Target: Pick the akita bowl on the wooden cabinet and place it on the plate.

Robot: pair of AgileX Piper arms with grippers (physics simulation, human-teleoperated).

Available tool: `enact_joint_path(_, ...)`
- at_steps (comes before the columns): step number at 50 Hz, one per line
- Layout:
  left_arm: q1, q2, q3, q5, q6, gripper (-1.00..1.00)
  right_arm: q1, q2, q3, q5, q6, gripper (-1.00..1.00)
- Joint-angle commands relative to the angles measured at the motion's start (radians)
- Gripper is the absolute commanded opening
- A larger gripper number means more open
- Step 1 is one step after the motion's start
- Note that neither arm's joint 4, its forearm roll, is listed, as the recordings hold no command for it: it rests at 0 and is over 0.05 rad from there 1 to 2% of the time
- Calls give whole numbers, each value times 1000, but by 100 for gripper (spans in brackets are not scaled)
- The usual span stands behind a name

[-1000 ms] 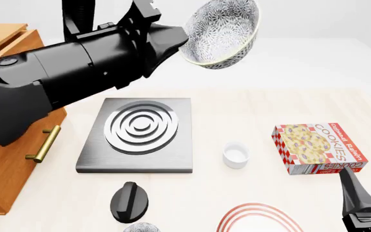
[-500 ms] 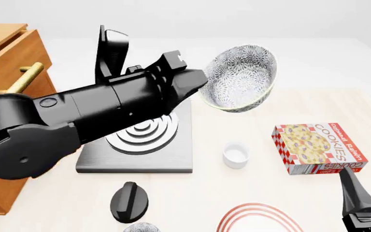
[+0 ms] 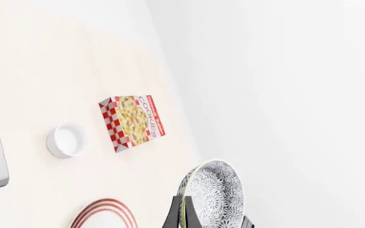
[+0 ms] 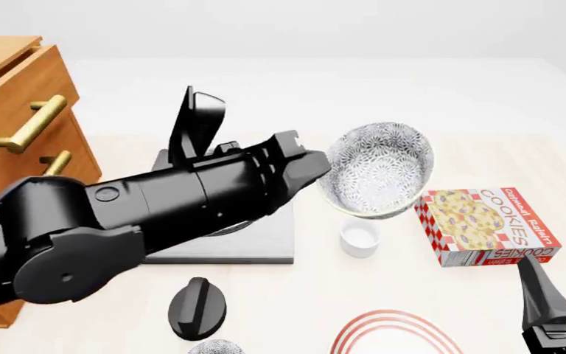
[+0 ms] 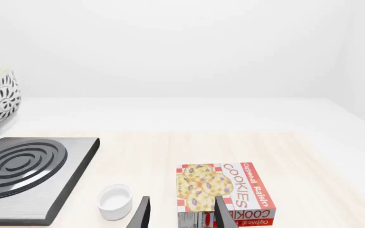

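wooden cabinet [image 4: 12, 110] sits way off behind the left arm, brass handles showing. next over, the grey burner slab [image 5: 30, 178] is mostly hidden under the arm in the front view, and there's a black knob-looking thing [image 4: 197, 307] on the table below the arm

left gripper [image 4: 315, 171] is clamped on the rim of the akita bowl [image 4: 377, 169], one finger inside the wall and one outside as far as the wrist cam shows it. the bowl is up in the air, tipped on its side with the opening facing the front camera, hanging straight out past the fingertips. small white cup [image 4: 359, 238] is directly under it, cookies box [image 4: 488, 226] just beyond and to the side, and the plate [image 4: 395, 331] is nearer the robot than the bowl, only its red rings peeking in at the frame edge

handling wise: looks like glazed ceramic, so stiff, probably slick and chippable, and some weight hanging off a one-sided rim pinch. i'd guess it wants to swing or slip if moved fast. rim is really the only place to grab it, so level it out before setting it down on the plate, and go gently

right gripper [image 5: 181, 216] is parked low by the cookies box, fingers apart, nothing in them
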Motion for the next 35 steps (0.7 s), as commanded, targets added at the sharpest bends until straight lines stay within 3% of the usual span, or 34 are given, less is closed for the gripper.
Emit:
enact_joint_path(1,-14,9,40,-33,-19,-100,0,0,1,-1,0,100)
enact_joint_path(35,-58,43,205,-170,-103,-100,0,0,1,-2,0,100)
